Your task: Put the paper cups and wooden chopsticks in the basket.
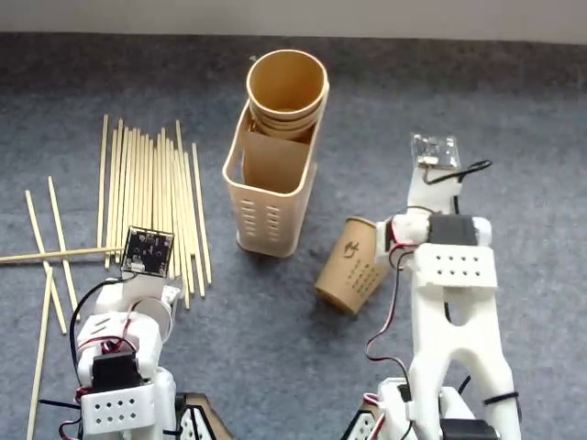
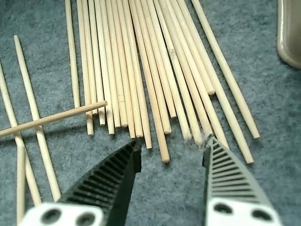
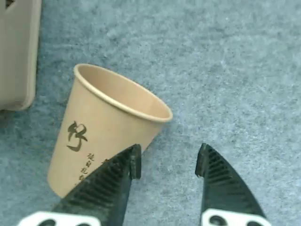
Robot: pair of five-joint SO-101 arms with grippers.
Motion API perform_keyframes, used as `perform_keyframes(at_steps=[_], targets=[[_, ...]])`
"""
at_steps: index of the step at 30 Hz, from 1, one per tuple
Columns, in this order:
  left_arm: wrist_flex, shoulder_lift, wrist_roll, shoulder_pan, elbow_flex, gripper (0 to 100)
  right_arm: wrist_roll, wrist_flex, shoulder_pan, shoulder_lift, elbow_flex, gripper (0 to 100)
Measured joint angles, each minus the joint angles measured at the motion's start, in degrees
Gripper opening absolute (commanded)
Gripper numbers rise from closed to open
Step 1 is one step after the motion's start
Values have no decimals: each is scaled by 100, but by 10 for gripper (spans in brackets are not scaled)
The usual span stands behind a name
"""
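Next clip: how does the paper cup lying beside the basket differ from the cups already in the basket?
The loose cup lies on its side on the grey mat; the stacked cups stand upright, mouths up, in one end of the basket. The loose cup is single; the stacked cups are nested together. The loose cup's printed side shows; the stacked cups' sides are mostly hidden. Both are brown paper with rolled rims.

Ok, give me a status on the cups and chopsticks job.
Done: a stack of paper cups stands at one end of the basket. In hand: nothing gripped; the left hand hangs open over the ends of the chopsticks, the right hand open at the fallen cup. Left: that cup, lying on its side near the basket, and the chopsticks spread on the mat.
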Motion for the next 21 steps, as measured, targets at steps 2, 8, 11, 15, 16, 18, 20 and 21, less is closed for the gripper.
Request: perform_keyframes(at_steps=[2, 8, 11, 15, 16, 18, 20, 21], targets=[[0, 0, 0, 0, 0, 221, -53, 0, -88, 246, -70, 199], [0, 0, 0, 0, 0, 221, -97, 62, -97, 923, -853, 199], [0, 0, 0, 0, 0, 221, -114, 747, -246, 949, -1292, 199], [0, 0, 0, 0, 0, 221, -114, 1697, -897, 835, -1609, 199], [0, 0, 0, 0, 0, 221, -114, 1705, -1002, 747, -1626, 199], [0, 0, 0, 0, 0, 221, -114, 1662, -1090, 598, -1591, 199], [0, 0, 0, 0, 0, 221, -114, 1495, -1125, 545, -1310, 199], [0, 0, 0, 0, 0, 221, -97, 1345, -1169, 545, -1099, 199]])
